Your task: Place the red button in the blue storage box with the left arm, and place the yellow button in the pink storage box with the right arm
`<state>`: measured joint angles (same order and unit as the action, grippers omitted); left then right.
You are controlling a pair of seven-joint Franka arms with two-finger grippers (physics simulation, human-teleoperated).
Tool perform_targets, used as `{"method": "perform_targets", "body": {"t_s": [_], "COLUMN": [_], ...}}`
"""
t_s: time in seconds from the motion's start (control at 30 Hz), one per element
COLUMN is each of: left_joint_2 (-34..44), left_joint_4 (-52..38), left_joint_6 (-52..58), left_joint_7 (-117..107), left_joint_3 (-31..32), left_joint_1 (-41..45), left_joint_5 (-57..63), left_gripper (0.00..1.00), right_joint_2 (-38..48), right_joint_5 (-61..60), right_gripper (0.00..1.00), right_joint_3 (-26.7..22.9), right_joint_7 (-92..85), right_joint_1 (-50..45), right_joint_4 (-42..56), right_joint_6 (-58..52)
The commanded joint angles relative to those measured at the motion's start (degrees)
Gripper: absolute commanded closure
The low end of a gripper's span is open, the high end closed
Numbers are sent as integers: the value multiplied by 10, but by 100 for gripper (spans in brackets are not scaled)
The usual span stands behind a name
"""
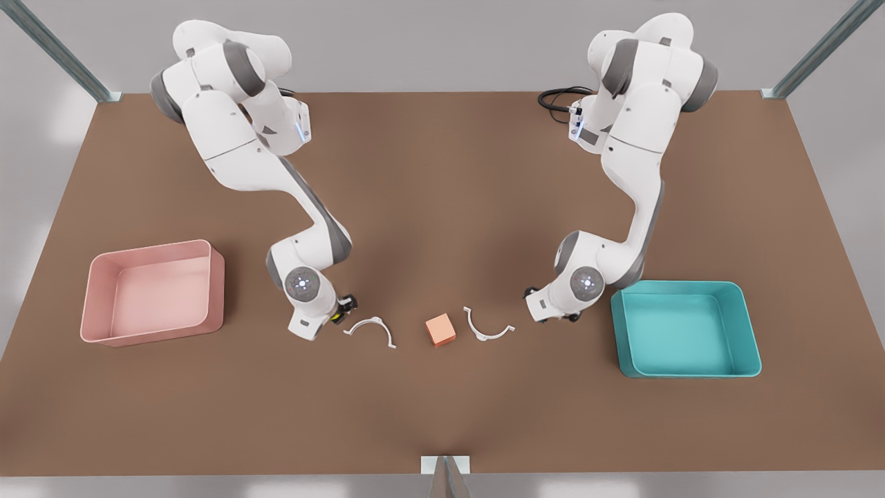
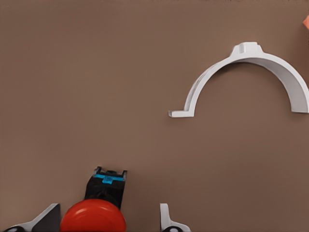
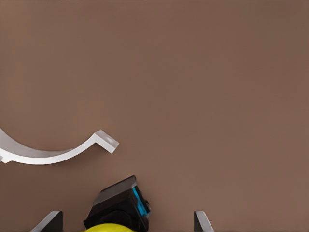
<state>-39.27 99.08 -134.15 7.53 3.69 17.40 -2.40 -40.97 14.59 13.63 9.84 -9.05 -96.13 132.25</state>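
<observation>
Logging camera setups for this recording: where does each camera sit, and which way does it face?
Front view: high, across the table from the arm bases, looking down on both arms, the pink storage box and the blue storage box.
Left wrist view: on the left arm, low over the table; left gripper fingertips flank the red button.
Right wrist view: likewise; right gripper fingertips flank the yellow button.
Shared: the front and left wrist views both show the orange cube.

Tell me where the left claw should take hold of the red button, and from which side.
Likely from above, closing on the black base under the red button cap: the round cap would slip, the base has flat sides. The left claw fingers already straddle it, open.
</observation>
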Motion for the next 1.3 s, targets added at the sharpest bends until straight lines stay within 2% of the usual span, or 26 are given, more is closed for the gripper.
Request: {"method": "perform_targets", "body": {"t_s": [0.0, 0.07, 0.1, 0.2, 0.27, 0.43, 0.6, 0.7, 0.83, 0.87, 0.9, 0.97, 1.0, 1.03, 1.1, 1.2, 1.27], "left_joint_2": [-2, -2, -2, -2, -2, 9, 124, 170, 165, 163, 151, 99, 92, 90, 91, 97, 154], "left_joint_4": [-4, -6, -6, -6, -5, -5, -7, -13, -37, -38, -38, -55, -55, -55, -78, -167, -180], "left_joint_6": [-44, -44, -44, -43, -42, -26, 109, 186, 202, 202, 202, 199, 199, 199, 210, 326, 330], "left_joint_7": [71, 71, 71, 71, 71, 65, 71, 213, 433, 456, 466, 465, 466, 461, 407, 211, 34], "left_joint_3": [0, 0, 0, 0, 0, -2, -35, -38, -37, -38, -37, -37, -38, -37, -37, -35, -35], "left_joint_1": [0, 0, 0, 0, -1, -1, -14, -94, -206, -212, -221, -222, -221, -220, -218, -193, -173], "left_joint_5": [1, 1, 1, 1, 1, 2, 2, 2, 7, 13, 12, 10, 11, 11, 11, 13, 13], "left_gripper": [8, 13, 19, 45, 53, 55, 54, 54, 54, 54, 54, 52, 24, 0, 0, 0, 0], "right_joint_2": [-10, -10, -10, -15, -14, -1, 12, 16, 21, 22, 23, 26, 36, 51, 96, 134, 194], "right_joint_5": [11, 11, 11, 11, 11, 11, 11, 11, 12, 12, 12, 12, 11, 11, 12, 12, 12], "right_gripper": [2, 14, 17, 17, 17, 19, 19, 38, 41, 46, 47, 51, 51, 51, 51, 51, 51], "right_joint_3": [0, 0, 0, 0, 0, 0, 3, 3, 4, 3, 4, 4, 3, 3, 5, 98, 104], "right_joint_7": [110, 110, 110, 110, 111, 109, 106, 105, 95, 94, 94, 93, 76, 64, 46, -3, -11], "right_joint_1": [0, -1, -1, -2, -3, 0, 14, 14, 21, 21, 21, 21, 24, 31, 54, 198, 242], "right_joint_4": [0, 0, 0, -2, -12, -18, -49, -60, -63, -63, -63, -63, -61, -59, -89, -128, -180], "right_joint_6": [81, 82, 82, 82, 83, 77, 82, 96, 94, 93, 93, 91, 86, 69, 59, 57, 56]}}
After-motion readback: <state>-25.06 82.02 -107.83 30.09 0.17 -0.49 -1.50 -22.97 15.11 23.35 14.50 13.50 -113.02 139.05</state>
